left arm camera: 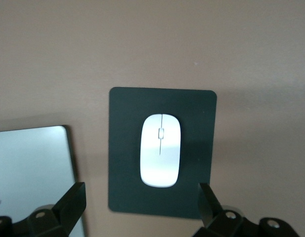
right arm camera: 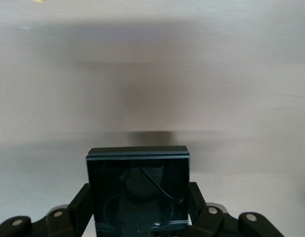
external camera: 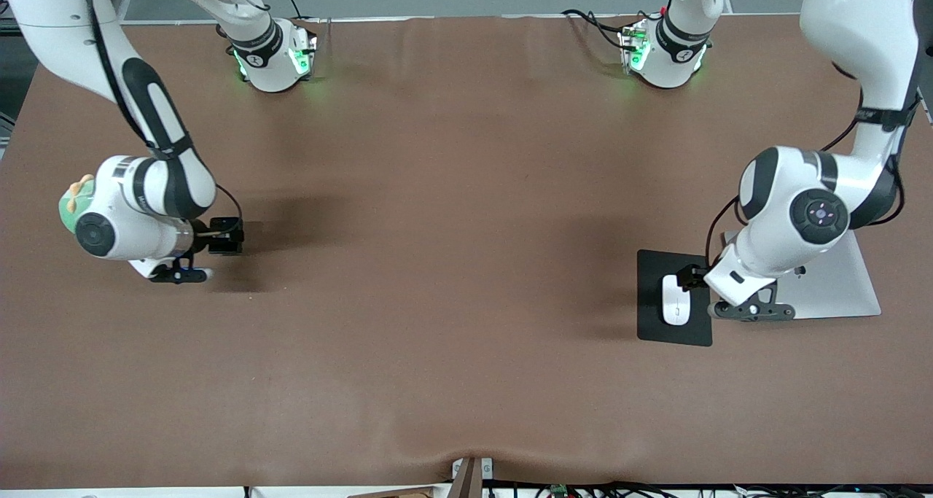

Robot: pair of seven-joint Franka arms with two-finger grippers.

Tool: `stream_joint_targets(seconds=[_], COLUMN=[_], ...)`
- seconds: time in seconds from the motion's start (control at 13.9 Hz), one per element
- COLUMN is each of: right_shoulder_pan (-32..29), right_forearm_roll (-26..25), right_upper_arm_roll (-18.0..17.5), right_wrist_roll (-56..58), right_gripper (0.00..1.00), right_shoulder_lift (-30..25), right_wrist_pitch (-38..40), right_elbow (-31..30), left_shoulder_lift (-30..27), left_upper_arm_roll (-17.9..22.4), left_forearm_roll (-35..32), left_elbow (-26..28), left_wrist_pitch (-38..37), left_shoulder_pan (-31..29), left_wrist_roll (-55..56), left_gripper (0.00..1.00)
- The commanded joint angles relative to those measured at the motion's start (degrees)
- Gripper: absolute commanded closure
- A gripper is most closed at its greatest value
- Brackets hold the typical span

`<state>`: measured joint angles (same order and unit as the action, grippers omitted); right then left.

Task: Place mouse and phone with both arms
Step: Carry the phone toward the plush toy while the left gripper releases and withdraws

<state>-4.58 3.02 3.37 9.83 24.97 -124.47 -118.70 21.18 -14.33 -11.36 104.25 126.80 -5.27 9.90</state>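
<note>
One black pad (external camera: 674, 323) lies nearest, carrying one mouse (external camera: 676, 300). The left gripper (left arm camera: 142, 210) hangs over it, fingers spread, empty. The right gripper (right arm camera: 139, 207), over bare table, clamps one phone (right arm camera: 138, 190).

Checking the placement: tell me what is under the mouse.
The mouse lies on the black pad, which rests on the brown table. The pad's part directly beneath the mouse is covered.

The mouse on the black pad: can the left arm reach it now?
Probably yes. The left tool hangs open well above the mouse, which lies free on the black pad.
</note>
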Motion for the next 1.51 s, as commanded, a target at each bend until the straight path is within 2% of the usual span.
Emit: stream_joint_targets(seconds=[0.0,0.14,0.22,0.36,0.43,0.5,0.58,0.65,0.86,1.01,1.22,1.44], right_shoulder_pan=[-3.2,-3.2,-3.1,-3.1,-3.2,-3.2,-3.2,-3.1,-3.0,-3.0,-2.6,-0.8], right_forearm_roll=[-0.9,-0.9,-0.9,-1.0,-1.3,-1.5,-1.5,-1.5,-1.5,-1.6,-2.1,-5.5], right_upper_arm_roll=[-1.1,-1.1,-1.1,-1.0,-1.0,-1.0,-1.1,-1.1,-1.2,-1.2,-1.1,-1.2], right_wrist_roll=[3.1,3.1,3.1,3.2,3.2,3.2,3.2,3.2,3.6,5.1,5.2,4.7], right_gripper=[1.0,1.0,1.0,1.0,1.0,0.88,0.31,0.0,0.0,0.0,0.0,0.0], right_shoulder_lift=[-2.5,-2.4,-2.3,-2.2,-2.1,-2.0,-2.0,-1.9,-1.0,-1.1,-1.0,0.5], right_wrist_pitch=[-4.4,-10.1,-10.4,-10.4,-10.4,-10.4,-10.4,-9.9,-10.3,-7.9,-0.5,9.7], right_elbow=[-5.1,-8.7,-9.2,-9.2,-9.1,-9.0,-8.7,-8.3,-6.9,-3.0,5.6,17.6], left_shoulder_lift=[-6.2,-10.4,-12.2,-16.3,-18.1,-19.8,-21.3,-22.0,-21.9,-22.1,-22.4,-22.3], left_upper_arm_roll=[0.2,1.1,2.5,8.9,10.4,10.5,10.6,10.6,10.5,10.5,12.6,13.3], left_forearm_roll=[1.1,1.5,3.0,6.0,6.9,7.6,8.0,8.2,9.9,10.0,10.0,10.0], left_elbow=[1.0,1.0,1.0,1.0,1.0,1.0,0.4,-1.6,-9.3,-12.3,-14.5,-16.8], left_wrist_pitch=[-5.4,-9.3,-11.1,-15.0,-16.8,-18.8,-20.8,-23.8,-33.2,-38.4,-42.6,-45.5], left_shoulder_pan=[0.7,1.3,3.1,8.4,9.3,9.3,9.2,8.7,8.4,8.4,8.5,8.3], left_wrist_roll=[-1.6,-1.7,-1.7,-2.7,-3.7,-4.9,-6.1,-6.8,-8.1,-9.9,-15.6,-18.2], left_gripper=[0.0,0.0,0.0,0.0,0.0,0.0,0.0,0.0,0.0,0.0,0.0,0.0])
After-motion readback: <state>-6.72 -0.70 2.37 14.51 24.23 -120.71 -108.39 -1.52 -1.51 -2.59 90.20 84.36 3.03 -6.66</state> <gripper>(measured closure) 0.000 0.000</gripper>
